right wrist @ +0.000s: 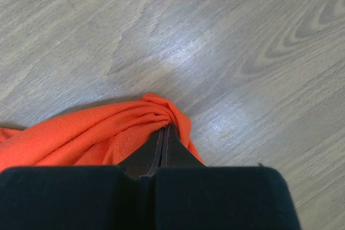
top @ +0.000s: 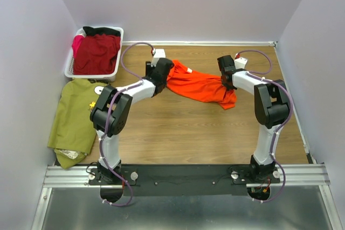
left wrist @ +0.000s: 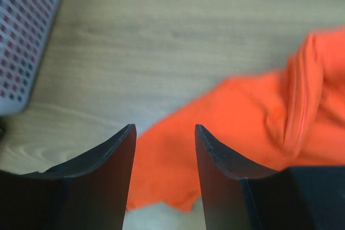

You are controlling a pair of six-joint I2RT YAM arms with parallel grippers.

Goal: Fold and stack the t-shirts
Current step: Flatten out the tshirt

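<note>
1. The crumpled bright orange cloth t-shirt (top: 197,85) lies mid-table between both grippers.
2. The right gripper (right wrist: 166,127) is clamped tight on its bunched right end.
3. The left gripper (left wrist: 164,127) hangs over its left end, fingers apart, empty.
4. An olive green t-shirt (top: 73,117) lies beside the white slatted plastic basket (top: 69,68).

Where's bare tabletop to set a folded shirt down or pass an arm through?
Biggest bare patch: wood between the bright orange t-shirt and the black base plate. Also the strip right of the right arm. Crowded: left edge, with the white slatted plastic basket holding a dark red shirt and the olive green shirt beside it.
</note>
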